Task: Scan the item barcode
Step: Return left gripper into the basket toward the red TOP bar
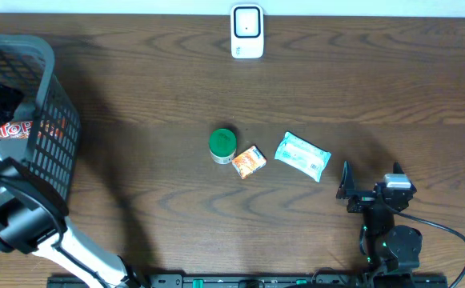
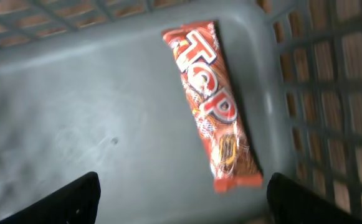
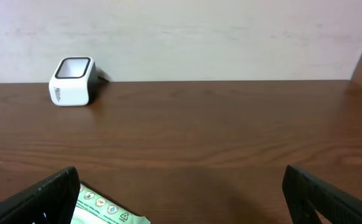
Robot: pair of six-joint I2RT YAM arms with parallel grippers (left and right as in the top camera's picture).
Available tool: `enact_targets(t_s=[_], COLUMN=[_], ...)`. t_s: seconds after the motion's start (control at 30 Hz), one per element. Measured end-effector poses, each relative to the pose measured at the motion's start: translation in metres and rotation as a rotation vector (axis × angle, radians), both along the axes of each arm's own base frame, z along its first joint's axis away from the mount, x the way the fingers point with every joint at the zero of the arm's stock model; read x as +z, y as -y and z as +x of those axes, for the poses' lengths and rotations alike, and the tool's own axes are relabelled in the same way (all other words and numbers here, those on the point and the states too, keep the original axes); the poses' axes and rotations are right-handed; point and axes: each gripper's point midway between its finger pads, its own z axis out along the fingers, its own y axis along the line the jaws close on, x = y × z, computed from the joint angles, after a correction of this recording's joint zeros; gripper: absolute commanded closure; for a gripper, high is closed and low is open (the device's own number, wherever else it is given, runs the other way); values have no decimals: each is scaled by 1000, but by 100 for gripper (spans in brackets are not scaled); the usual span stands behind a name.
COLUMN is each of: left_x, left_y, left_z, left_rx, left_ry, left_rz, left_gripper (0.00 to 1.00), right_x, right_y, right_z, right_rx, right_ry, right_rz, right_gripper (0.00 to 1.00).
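You're hovering the left gripper [image 2: 193, 202], released, over the bar [image 2: 213, 106] in the basket [image 2: 56, 112] (right gripper [image 3: 184, 199] gaping too); likely next: grabbing that bar to scan

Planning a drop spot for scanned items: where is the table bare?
Bare: the tabletop between the basket and the green-lidded jar; the strip between the barcode scanner and the three items; the far right corner. Crowded: mid-table, where jar, orange packet and white-teal packet cluster.

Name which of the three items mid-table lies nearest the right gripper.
The pale blue-green packet, rightmost of the three, lies just beside the right gripper; the orange packet and the green-lidded jar sit farther left.
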Motion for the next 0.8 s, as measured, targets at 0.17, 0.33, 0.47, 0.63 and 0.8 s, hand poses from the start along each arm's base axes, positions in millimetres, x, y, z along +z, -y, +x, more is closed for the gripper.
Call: enact_targets(t_s=[0.17,0.33,0.47,0.63,0.8], left_x=[-25,-47,-60,-79,-101], left_y=[-11,-19,-22,-23,-22], left_z=[16,26,32,33,31], left_rx=[20,41,45,47,47], left_ry=[12,20,20,0,-39], left_rz=[2,0,-1,-17,-42], left_gripper=[14,14,13,13,14], right_x=[0,0,0,0,0], right_y=[0,0,0,0,0], right_z=[0,0,0,0,0], right_rx=[0,0,0,0,0], right_ry=[0,0,0,0,0], right_rz=[0,0,0,0,0], right_gripper=[1,1,1,1,1])
